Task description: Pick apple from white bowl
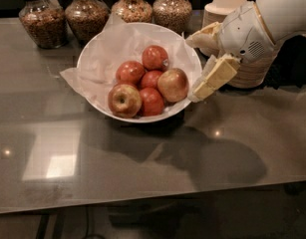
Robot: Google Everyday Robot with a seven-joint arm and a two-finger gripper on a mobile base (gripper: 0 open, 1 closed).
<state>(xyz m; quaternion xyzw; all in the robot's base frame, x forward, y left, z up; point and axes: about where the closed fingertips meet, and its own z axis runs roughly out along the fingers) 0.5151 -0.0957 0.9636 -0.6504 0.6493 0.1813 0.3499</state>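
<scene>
While the gripper point(201, 63) hovers wide open at the white bowl's point(95, 96) right rim, the apple point(173, 83) lies just beside it, seemingly untouched. This looks like the approach; next it must reach in and straddle that apple.

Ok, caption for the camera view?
Open end effector poised at the rim of the white bowl, nearest the palest apple.

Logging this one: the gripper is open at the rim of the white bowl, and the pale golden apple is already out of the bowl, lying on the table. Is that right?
Not quite. The camera view shows the apple lying inside the white bowl, beside the redder apples, not on the table. The rest holds: the gripper is open at the bowl's rim, on the side nearest that apple, and holds nothing.
</scene>
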